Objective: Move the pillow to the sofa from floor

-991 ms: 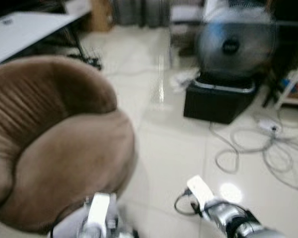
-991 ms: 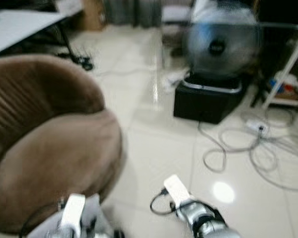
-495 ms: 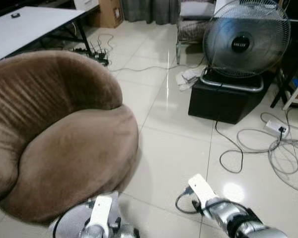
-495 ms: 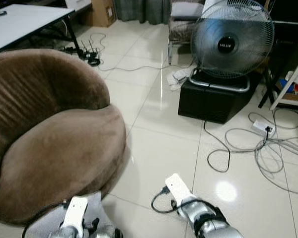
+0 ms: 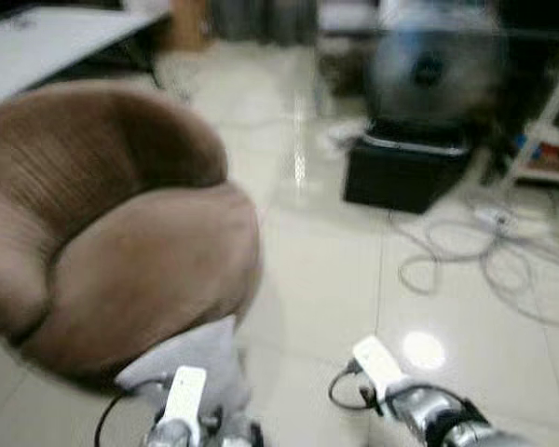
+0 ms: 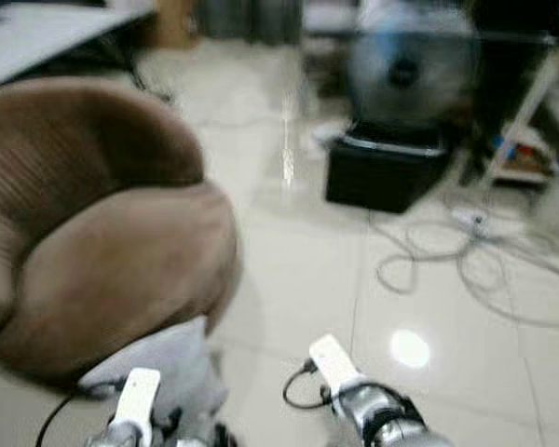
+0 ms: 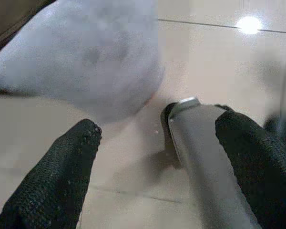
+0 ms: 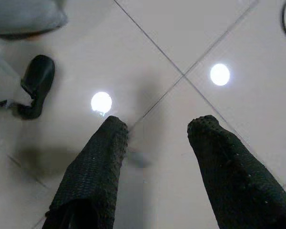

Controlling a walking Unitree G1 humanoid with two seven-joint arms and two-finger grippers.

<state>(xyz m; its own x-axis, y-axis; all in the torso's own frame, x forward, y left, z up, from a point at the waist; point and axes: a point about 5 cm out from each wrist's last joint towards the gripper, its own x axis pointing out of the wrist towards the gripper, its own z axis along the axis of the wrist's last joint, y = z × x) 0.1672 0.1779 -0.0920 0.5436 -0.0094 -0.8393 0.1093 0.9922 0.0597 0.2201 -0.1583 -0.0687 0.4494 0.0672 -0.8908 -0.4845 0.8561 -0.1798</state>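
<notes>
A pale grey pillow (image 5: 188, 357) lies on the tiled floor against the base of the brown sofa (image 5: 102, 233). The left wrist view has the pillow (image 7: 86, 57) just beyond my left gripper (image 7: 159, 126), which is open and holds nothing. One black finger (image 7: 62, 167) is nearest the pillow, apart from it. A silver part of the robot (image 7: 205, 152) shows between the fingers. My right gripper (image 8: 158, 124) is open over bare tiles. In the eye views both forearms hang low: the left arm (image 5: 182, 400) by the pillow, the right arm (image 5: 415, 405) further right.
A large fan (image 5: 429, 70) stands on a black box (image 5: 405, 172) at the back right. Loose cables (image 5: 475, 261) trail over the floor near a white shelf (image 5: 540, 121). A white table (image 5: 56, 42) is behind the sofa. A black finger of my left gripper (image 8: 35, 83) shows in the right wrist view.
The whole picture has shifted and gone blurred, so the camera has moved. More of the pillow now shows at the sofa's base. Both arms keep about the same pose.
</notes>
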